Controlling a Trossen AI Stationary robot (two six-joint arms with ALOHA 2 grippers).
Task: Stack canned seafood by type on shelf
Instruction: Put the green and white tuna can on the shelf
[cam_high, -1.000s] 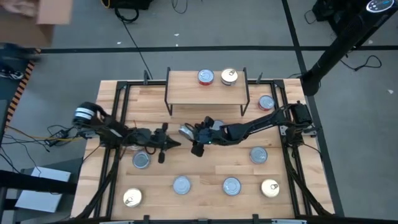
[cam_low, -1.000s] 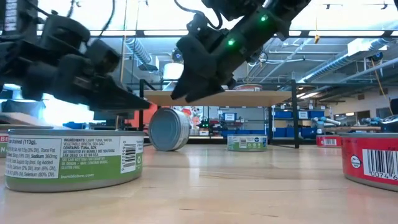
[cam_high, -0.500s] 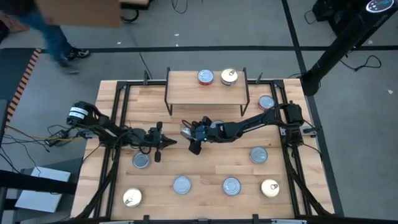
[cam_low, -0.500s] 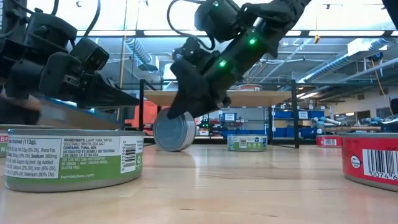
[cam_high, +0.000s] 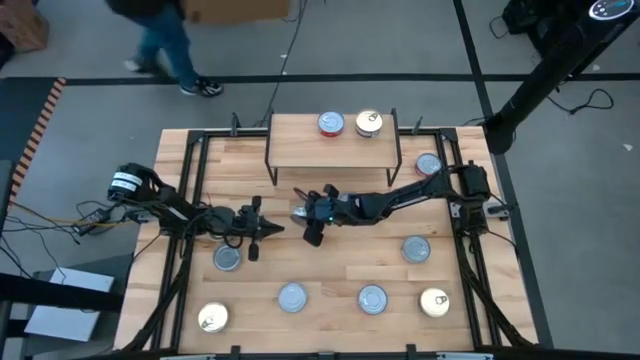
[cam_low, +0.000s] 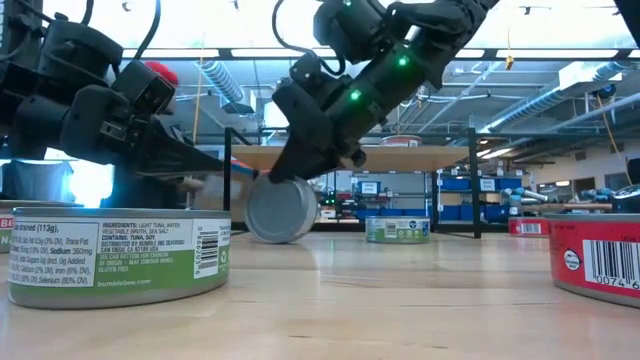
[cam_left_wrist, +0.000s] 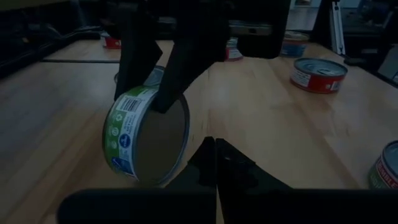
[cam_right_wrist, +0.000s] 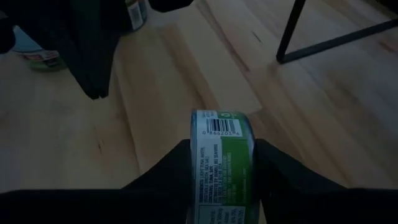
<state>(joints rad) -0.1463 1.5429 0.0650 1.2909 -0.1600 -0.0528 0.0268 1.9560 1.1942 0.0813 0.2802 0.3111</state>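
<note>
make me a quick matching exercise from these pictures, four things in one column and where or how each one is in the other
Things
1. right hand
2. left hand
3. red-sided tin
4. green-labelled tin

Places or states
A. lying flat on the table, nearest the low camera
B. on the shelf, beside a gold-topped tin
C. fingers either side of a tin standing on its edge
D. shut, empty, pointing at the tin on edge

Pairs: 1-C, 2-D, 3-B, 4-A
</note>
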